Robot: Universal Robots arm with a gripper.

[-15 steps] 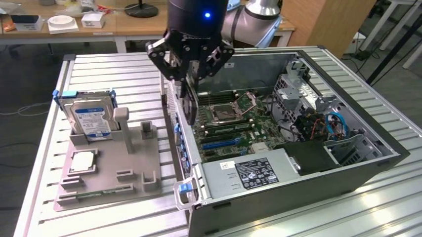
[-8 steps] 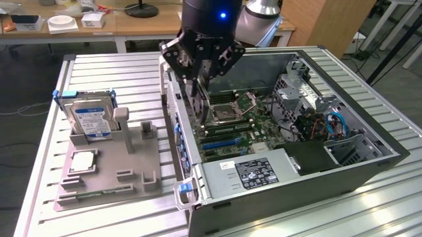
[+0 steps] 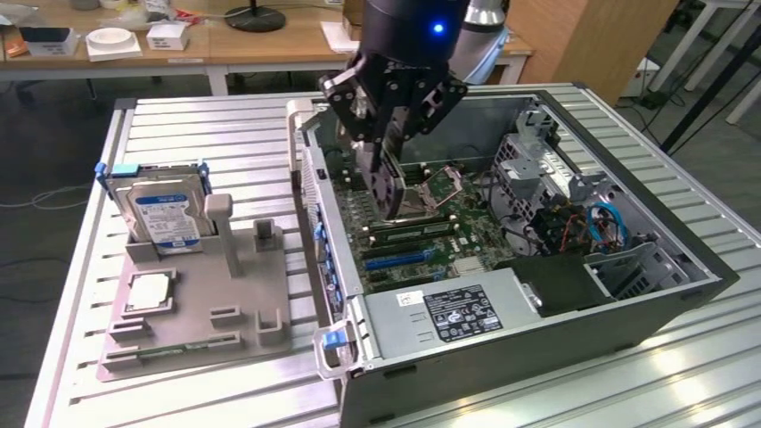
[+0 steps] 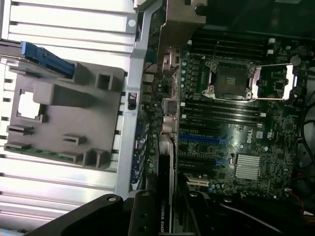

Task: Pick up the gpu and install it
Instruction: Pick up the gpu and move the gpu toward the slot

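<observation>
Carrying stage, by the look of things: off the rack, over the machine, not yet seated. Pinches the gpu (image 3: 390, 192), a slim flat black rectangular expansion card, by its two faces with the black two-fingered hand (image 3: 383, 152), neither spread wide nor pressed together, just clamped to the card's thickness. Hangs the card on edge above the green motherboard (image 3: 411, 236) inside the open dark-grey metal computer case (image 3: 666, 267), clear of the board and near the silver processor socket (image 3: 434, 189).

In the wrist view, looks down along the card's thin edge (image 4: 165, 196) past a dark finger (image 4: 142, 216), with the blue expansion slots (image 4: 204, 139) just beside its far end.

Off to the exterior view's left, on the ribbed aluminium worktop (image 3: 214, 134): a grey plastic parts rack (image 3: 256, 303) bearing an upright silver hard drive with a blue-and-white label (image 3: 160, 214), a flat square silver processor chip (image 3: 149, 292) and a narrow green memory stick (image 3: 155, 352), all well apart from the hand.

Seating probably calls for setting the card's lower edge parallel to a blue slot and squarely over it, with its end bracket toward the case wall, then a straight, gentle push. Likely risks: skew in the grip, or catching nearby connectors.
</observation>
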